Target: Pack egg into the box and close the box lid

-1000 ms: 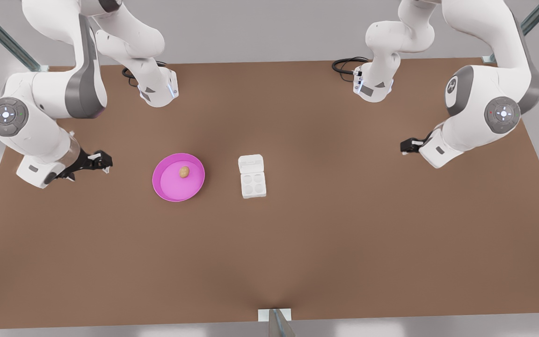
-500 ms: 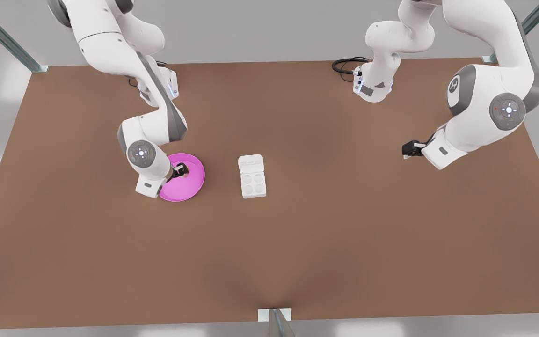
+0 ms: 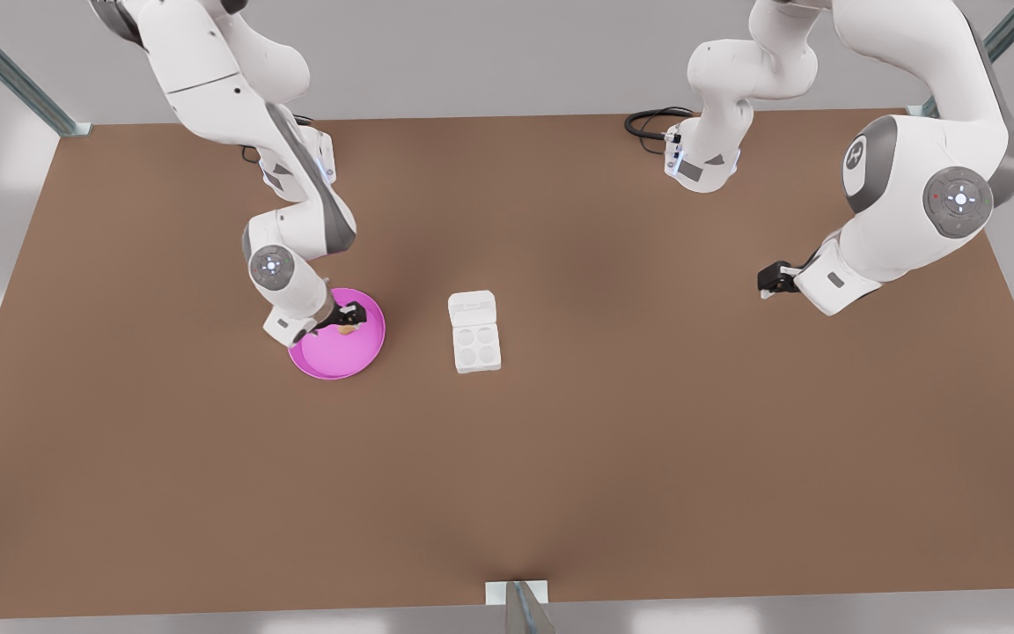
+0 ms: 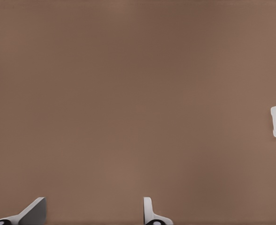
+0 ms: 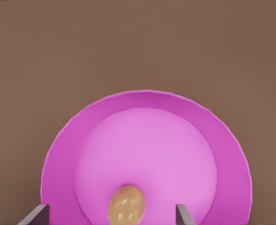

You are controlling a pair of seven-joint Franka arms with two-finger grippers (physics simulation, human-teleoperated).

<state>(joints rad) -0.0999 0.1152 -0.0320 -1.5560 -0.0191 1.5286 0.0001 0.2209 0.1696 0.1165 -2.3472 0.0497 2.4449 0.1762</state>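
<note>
Since a moment ago my right gripper (image 3: 349, 319) has come down a bit, open around the egg (image 5: 126, 205) on the pink plate (image 5: 222, 154) to grab it, while my left gripper (image 3: 767, 280) waits open, far from the box (image 3: 475, 332).

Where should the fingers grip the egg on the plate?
Across the egg's narrow middle, coming straight down from above. It lies on its side on the pink plate, and the right gripper already hangs over it, open, one finger on each long side.
</note>
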